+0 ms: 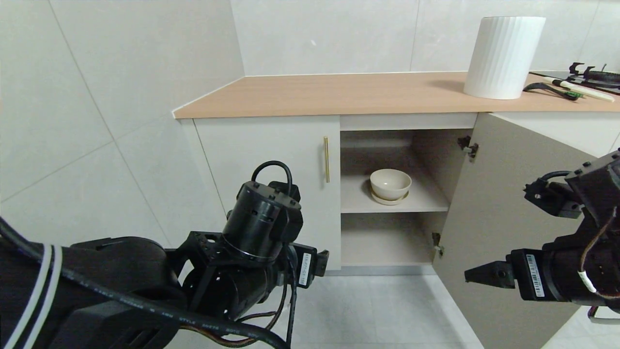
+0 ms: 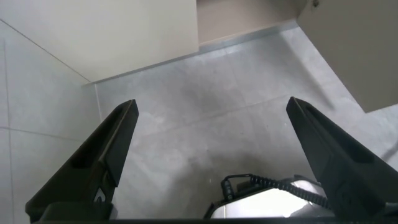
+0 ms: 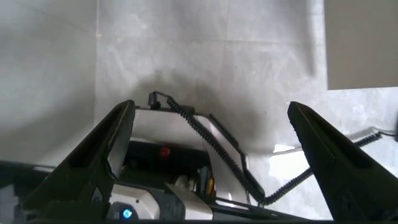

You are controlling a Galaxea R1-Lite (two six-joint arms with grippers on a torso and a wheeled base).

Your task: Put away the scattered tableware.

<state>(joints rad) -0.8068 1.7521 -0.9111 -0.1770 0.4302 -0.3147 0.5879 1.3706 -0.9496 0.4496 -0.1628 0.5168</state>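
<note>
Cream bowl (image 1: 390, 183) sits upright on a small plate (image 1: 389, 198), both on the upper shelf (image 1: 426, 198) of the cabinet (image 1: 407, 121), roughly mid-shelf and apart from the side walls. Lower shelf (image 1: 382, 242) sits under it. Right door (image 1: 489, 218) is swung wide open toward the robot's right. Left door (image 1: 271, 165) is closed, with a slim gold handle (image 1: 326, 159) along its inner edge.

Wooden worktop (image 1: 339, 92) tops the cabinet. A tall white ribbed container (image 1: 503, 57) stands upright on it toward the right, and a light-handled utensil (image 1: 579, 88) lies just beside it at the far right (other dark items there are too small to tell).

Left gripper (image 2: 211, 104) hangs low in front of the closed left door and points down at the grey tiled floor (image 1: 378, 305). Its fingers (image 2: 106, 155) are spread wide with nothing between them. Right gripper (image 3: 211, 106) hangs low on the robot's right, near the inner face of the open door. Its fingers (image 3: 329, 149) are also spread wide and hold nothing, with floor below them. Both grippers are well apart from the bowl and plate. Tiled wall (image 1: 97, 97) runs along the left of the cabinet.
</note>
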